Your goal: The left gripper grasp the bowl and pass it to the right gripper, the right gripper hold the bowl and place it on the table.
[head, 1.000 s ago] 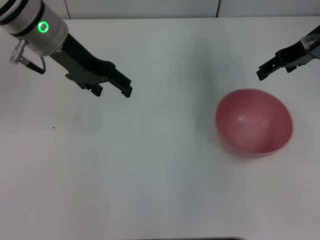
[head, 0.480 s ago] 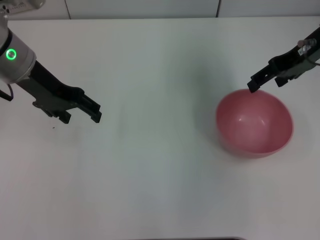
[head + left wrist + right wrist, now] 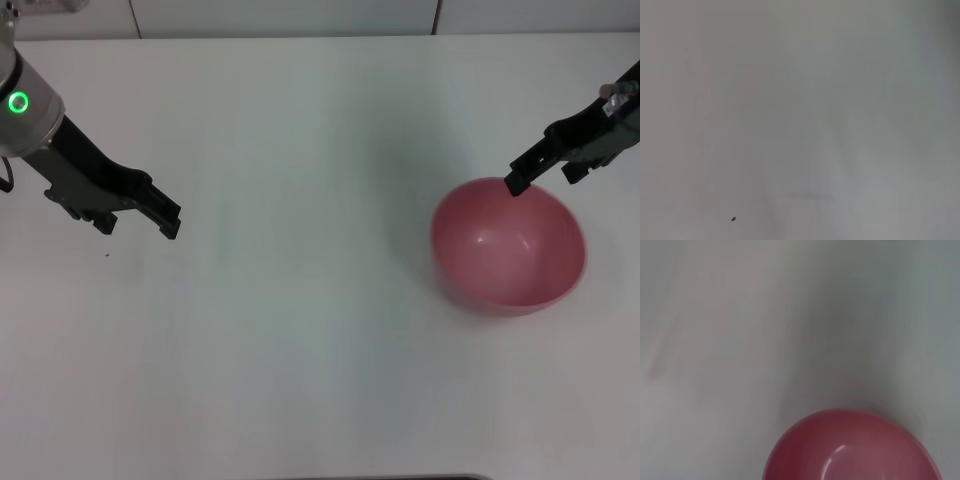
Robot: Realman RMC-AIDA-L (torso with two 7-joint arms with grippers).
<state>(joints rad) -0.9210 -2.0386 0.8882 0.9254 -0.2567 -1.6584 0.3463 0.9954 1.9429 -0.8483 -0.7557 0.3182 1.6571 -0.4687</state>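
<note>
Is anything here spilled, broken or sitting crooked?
Nothing stands out. The bowl sits upright and empty on the table, with no cracks showing. The right gripper hangs at its far rim; the left gripper is far off, holding nothing.

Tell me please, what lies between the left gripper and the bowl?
Only bare table. In the head view, nothing stands between the left gripper and the bowl, which sits upright near the right gripper.
</note>
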